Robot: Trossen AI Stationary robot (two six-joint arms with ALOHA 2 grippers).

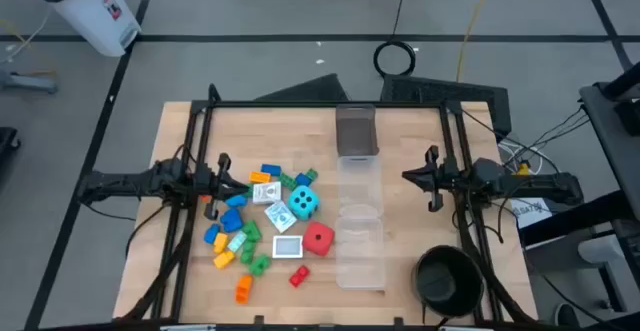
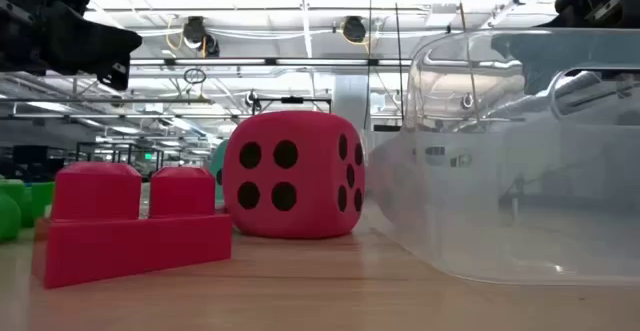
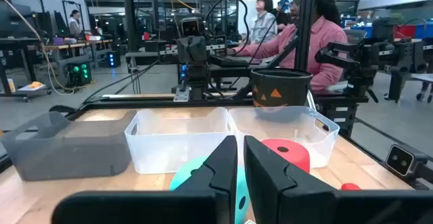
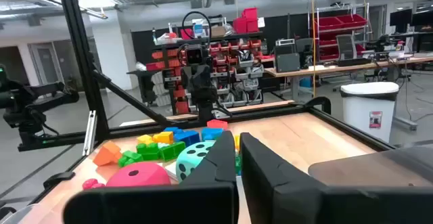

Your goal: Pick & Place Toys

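From above, the left gripper (image 1: 222,183) hangs at the 9 o'clock side of the table (image 1: 400,231), clenched on nothing, its tip just beside the heap of bricks (image 1: 240,233). The right gripper (image 1: 430,179) waits at 3 o'clock, also clenched and empty. The bricks lie left of centre, with the cyan die (image 1: 303,204), the red die (image 1: 318,239) and white cards (image 1: 286,247) among them. A row of clear boxes (image 1: 360,233) runs through the middle toward 6 o'clock, with a grey box (image 1: 356,131) at its 12 o'clock end. A black bowl (image 1: 447,278) sits at 5 o'clock.

At table height, a red brick (image 2: 135,231) stands near the red die (image 2: 296,173), and a clear box (image 2: 520,161) is just beside the die.

From the left wrist, the fingers (image 3: 223,166) are nearly together, in front of the cyan die (image 3: 193,176); people sit behind the table.

From the right wrist, the fingers (image 4: 220,160) are closed, and the toys lie ahead.
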